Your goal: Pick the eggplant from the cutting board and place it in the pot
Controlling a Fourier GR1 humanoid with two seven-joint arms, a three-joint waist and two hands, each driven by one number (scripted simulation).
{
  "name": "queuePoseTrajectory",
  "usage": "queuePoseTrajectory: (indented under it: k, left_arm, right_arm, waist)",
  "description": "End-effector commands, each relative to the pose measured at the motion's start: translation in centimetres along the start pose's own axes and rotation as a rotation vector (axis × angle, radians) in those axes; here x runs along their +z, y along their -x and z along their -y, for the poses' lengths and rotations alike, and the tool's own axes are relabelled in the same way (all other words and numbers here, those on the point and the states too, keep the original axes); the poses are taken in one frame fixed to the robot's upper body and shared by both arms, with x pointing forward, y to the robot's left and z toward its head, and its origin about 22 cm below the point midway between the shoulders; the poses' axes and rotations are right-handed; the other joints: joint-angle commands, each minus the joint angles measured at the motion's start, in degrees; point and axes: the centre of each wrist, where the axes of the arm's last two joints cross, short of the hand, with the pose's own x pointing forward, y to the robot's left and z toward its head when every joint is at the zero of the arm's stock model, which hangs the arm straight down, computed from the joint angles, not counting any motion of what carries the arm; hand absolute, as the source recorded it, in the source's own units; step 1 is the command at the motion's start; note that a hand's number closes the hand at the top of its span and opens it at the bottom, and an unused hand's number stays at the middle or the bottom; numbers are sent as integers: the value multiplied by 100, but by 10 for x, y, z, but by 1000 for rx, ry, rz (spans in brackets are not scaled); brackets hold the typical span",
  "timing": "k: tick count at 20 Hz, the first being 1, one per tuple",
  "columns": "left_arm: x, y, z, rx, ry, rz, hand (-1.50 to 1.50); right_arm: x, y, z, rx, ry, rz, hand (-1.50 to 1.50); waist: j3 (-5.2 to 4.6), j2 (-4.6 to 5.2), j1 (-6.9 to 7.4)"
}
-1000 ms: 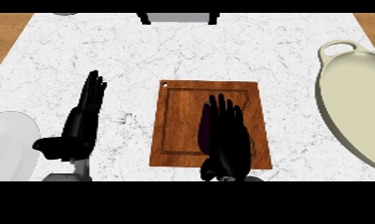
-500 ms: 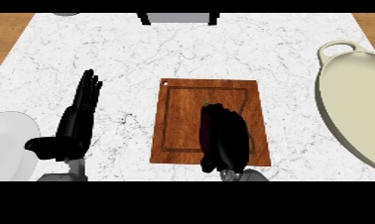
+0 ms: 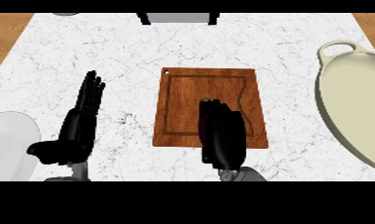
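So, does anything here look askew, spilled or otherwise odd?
Nothing stands out. The board lies square on the counter, the eggplant lies along it, partly under the right hand, and the pot sits upright at the right.

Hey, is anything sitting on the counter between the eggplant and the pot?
Nothing visible does. Right of the cutting board, only bare marble counter lies between the eggplant and the pot.
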Motion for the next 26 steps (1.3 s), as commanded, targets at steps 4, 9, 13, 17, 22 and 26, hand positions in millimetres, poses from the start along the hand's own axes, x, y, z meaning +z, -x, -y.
queuePoseTrajectory:
  k: [4,9,13,17,22,26]
  left_arm:
    - [-2,-2,1,5,-21,24,0]
    - [-1,-4,4,16,-3,35,0]
    - [-7,-11,17,23,72,50,0]
    - [-14,-12,26,21,119,59,0]
    - [-13,-14,34,24,138,52,0]
    - [-15,-13,36,23,134,55,0]
  right_arm:
    - [-101,98,42,-58,121,-641,150]
    - [-148,159,90,-94,216,-1011,150]
    - [-185,189,148,-20,378,-1151,150]
    - [-209,195,183,100,520,-1217,150]
    - [-226,211,220,224,574,-1369,150]
    - [-235,210,240,263,615,-1470,150]
  waist:
    - [13,192,-120]
    - [5,301,134]
    - [0,294,441]
    - [-9,355,689]
    - [-5,309,777]
    - [-6,303,802]
